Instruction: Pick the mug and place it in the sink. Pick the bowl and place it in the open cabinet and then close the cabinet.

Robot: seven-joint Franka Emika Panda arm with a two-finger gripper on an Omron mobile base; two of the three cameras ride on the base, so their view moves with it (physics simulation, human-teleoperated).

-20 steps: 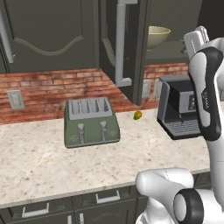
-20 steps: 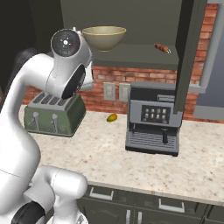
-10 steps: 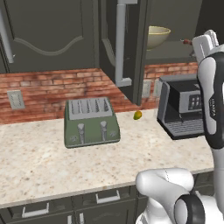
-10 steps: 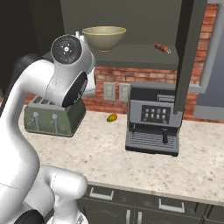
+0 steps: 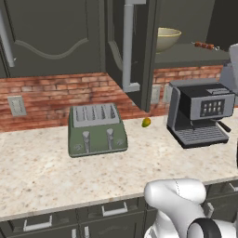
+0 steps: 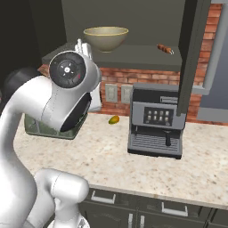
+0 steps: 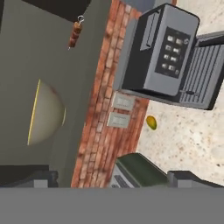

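The cream bowl (image 5: 166, 38) (image 6: 106, 38) sits on the shelf inside the cabinet (image 5: 186, 56) (image 6: 133, 58). The cabinet's dark door (image 5: 135, 46) (image 6: 193, 58) stands swung open, with its silver bar handle (image 5: 128, 44) facing out. In the hand view the bowl (image 7: 46, 113) appears rolled on its side at the left. My gripper (image 7: 113, 179) is open, its fingertips (image 7: 33, 179) wide apart with nothing between them, well back from the bowl. The mug and the sink are out of view.
A green toaster (image 5: 96, 129) and a grey coffee machine (image 5: 200, 111) (image 6: 156, 120) stand on the speckled counter (image 5: 46, 172). A small green-yellow fruit (image 5: 146, 122) (image 7: 151, 122) lies between them. A brown skewer (image 6: 164, 48) (image 7: 75, 33) lies on the shelf beside the bowl. Drawers run below.
My arm has pulled back and lowered, sliding to the right edge of the left base view. The bowl stays on the shelf. The gripper remains open.
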